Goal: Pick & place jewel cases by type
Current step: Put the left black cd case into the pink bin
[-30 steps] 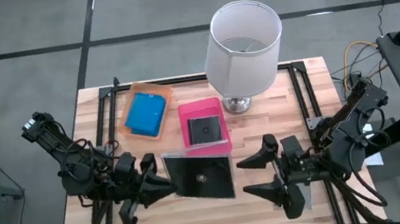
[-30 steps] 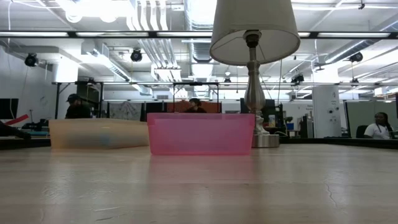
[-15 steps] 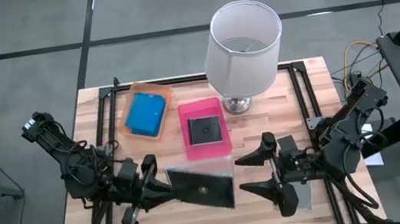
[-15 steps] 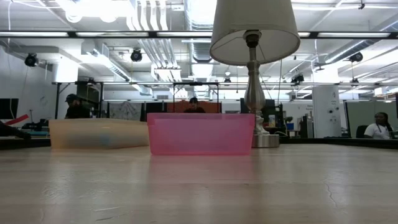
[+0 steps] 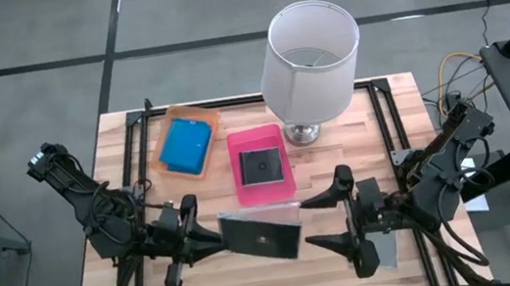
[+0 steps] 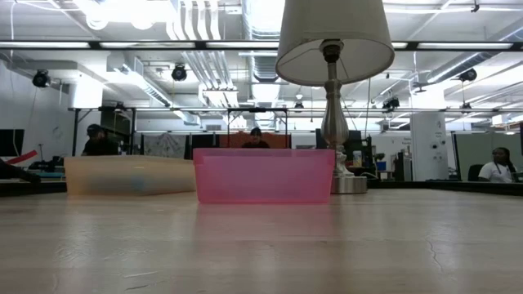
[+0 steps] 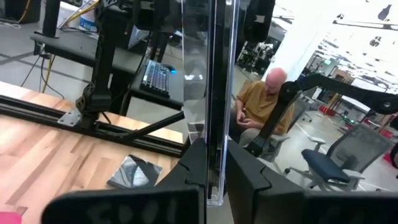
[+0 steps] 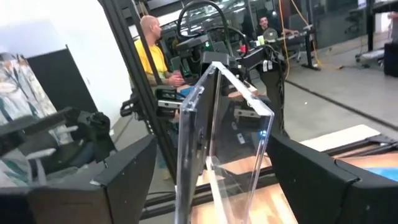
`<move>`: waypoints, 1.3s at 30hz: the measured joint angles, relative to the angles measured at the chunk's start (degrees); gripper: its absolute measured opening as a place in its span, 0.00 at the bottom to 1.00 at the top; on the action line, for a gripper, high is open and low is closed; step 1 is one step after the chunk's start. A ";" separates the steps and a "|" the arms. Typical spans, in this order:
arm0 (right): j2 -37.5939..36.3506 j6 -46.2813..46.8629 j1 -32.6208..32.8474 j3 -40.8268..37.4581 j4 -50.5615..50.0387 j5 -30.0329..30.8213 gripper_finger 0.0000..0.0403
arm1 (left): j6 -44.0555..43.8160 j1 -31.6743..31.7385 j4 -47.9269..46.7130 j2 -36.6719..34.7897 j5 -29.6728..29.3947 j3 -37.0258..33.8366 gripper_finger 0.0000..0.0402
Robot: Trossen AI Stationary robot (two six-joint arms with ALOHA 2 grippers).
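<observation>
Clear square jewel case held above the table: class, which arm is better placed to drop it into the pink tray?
The left. Its gripper is shut on the clear square jewel case, just in front of the pink tray. The right gripper waits open beside the case, holding nothing.

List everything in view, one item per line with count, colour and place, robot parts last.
table: one, light wood, under everything.
orange tray: one, translucent orange, far left part of the table.
blue jewel case: at least one, bright blue, inside the orange tray.
pink tray: one, pink, middle of the table beside the orange tray.
dark jewel case in tray: one, dark grey, inside the pink tray.
held jewel case: one, dark and clear, lifted off the table between the arms.
jewel case under right arm: one, grey, on the table, partly hidden.
lamp: one, white shade on a silver base, far middle.
people: several, in the room beyond.
left gripper: one, dark, shut on the held jewel case.
right gripper: one, dark, open, facing the case.
</observation>
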 joint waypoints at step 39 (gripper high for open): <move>0.35 3.25 -1.38 0.00 -3.04 -1.52 0.90 | 0.38 0.00 -2.40 -0.48 -3.51 1.41 0.02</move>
